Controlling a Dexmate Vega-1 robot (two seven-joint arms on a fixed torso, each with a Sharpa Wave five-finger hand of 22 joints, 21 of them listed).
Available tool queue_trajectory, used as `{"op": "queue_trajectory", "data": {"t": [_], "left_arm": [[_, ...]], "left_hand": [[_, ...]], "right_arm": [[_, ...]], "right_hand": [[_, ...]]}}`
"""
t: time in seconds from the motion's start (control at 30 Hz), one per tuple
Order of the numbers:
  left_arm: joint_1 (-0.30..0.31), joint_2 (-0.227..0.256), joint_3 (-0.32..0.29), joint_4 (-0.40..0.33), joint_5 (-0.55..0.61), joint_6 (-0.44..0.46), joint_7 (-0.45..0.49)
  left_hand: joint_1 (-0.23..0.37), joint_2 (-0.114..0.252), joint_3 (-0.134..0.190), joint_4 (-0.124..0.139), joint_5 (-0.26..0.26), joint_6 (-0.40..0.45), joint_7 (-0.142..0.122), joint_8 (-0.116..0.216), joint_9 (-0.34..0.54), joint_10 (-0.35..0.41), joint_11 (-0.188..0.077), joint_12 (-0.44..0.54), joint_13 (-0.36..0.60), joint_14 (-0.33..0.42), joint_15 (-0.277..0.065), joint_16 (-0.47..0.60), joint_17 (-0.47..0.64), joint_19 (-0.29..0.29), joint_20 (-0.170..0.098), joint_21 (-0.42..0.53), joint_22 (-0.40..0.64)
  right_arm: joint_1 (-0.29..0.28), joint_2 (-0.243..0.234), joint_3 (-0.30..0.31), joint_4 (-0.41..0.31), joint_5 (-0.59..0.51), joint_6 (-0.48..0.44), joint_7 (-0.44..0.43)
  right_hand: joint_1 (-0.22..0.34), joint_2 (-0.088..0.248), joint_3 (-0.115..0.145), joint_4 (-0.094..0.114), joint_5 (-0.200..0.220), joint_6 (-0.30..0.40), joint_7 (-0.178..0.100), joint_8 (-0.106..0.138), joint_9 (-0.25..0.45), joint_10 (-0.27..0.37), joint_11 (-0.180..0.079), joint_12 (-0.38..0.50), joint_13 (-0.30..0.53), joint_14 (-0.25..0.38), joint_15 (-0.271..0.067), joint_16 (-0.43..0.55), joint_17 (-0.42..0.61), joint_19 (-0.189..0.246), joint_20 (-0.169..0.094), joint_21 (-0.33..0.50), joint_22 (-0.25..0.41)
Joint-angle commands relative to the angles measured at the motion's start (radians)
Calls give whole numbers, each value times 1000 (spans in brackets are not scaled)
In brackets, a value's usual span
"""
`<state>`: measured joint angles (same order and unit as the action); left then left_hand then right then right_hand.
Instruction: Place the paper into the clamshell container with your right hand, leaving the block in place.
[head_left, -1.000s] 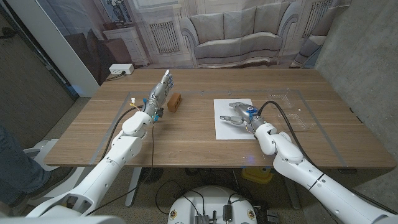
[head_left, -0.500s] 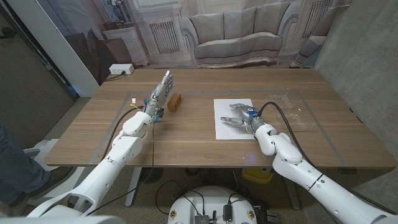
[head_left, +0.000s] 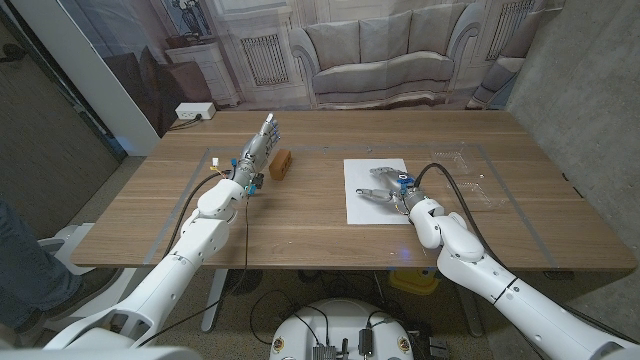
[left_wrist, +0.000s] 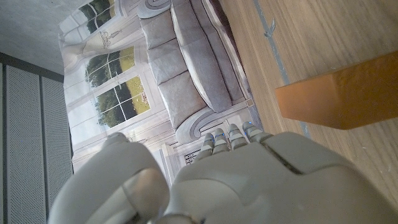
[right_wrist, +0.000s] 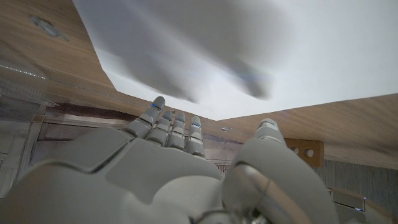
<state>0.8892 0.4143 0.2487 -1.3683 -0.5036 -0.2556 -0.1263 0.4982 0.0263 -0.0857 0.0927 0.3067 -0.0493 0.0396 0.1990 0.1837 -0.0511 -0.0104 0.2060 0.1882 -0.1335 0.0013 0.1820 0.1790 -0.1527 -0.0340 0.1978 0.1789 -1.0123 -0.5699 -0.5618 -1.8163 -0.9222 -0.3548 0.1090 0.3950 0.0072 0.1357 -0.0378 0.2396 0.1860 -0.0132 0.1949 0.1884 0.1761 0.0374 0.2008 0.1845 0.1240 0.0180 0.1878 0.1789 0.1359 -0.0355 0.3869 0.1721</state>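
The white sheet of paper (head_left: 362, 205) lies on the table right of centre. My right hand (head_left: 381, 183) is over its far half with fingers spread and nothing in its grasp; whether it touches the sheet I cannot tell. In the right wrist view the paper (right_wrist: 261, 43) spreads beyond my right hand's fingers (right_wrist: 176, 127). The clear clamshell container (head_left: 468, 178) sits just right of the paper. The small orange-brown block (head_left: 281, 162) stands left of centre, with my left hand (head_left: 260, 143) close beside it, fingers straight and holding nothing. The left wrist view has the block (left_wrist: 342, 93) past my left hand (left_wrist: 249, 180).
A taped rectangle (head_left: 190, 200) marks out the work area on the wooden table (head_left: 300, 225). A backdrop printed with a sofa (head_left: 380, 60) hangs behind the far edge. A concrete wall (head_left: 590, 90) rises on the right.
My right arm has shifted very slightly to the left over the paper. The left hand, block and container have not moved.
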Motion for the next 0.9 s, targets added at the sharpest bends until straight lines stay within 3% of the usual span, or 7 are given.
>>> {"op": "queue_trajectory", "data": {"t": [0.03, 0.9], "left_arm": [[-4, -6, -3, 8, 1, 3, -6], [0, -8, -10, 1, 7, 9, -3]], "left_hand": [[4, 1, -7, 1, -2, -5, 4, -1, 5, -10, -3, -2, 2, -6, 0, 5, 4, -12, -17, 2, 3], [6, 3, -12, 1, -3, -5, 2, -1, 5, -12, -6, -2, 2, -6, 1, 5, 4, -11, -10, 3, 3]], "right_arm": [[10, 3, -10, 11, -5, -16, 21], [17, 4, -24, 20, -4, -41, 68]], "right_hand": [[20, 3, 7, -12, 0, -1, -5, -4, 3, -5, 3, -5, 1, -3, 4, -6, 3, 2, 6, -4, 3], [69, 12, 23, -43, -5, -6, -7, -2, 4, -29, 15, -6, 2, -9, 13, -5, 1, 23, 22, -16, 3]]}}
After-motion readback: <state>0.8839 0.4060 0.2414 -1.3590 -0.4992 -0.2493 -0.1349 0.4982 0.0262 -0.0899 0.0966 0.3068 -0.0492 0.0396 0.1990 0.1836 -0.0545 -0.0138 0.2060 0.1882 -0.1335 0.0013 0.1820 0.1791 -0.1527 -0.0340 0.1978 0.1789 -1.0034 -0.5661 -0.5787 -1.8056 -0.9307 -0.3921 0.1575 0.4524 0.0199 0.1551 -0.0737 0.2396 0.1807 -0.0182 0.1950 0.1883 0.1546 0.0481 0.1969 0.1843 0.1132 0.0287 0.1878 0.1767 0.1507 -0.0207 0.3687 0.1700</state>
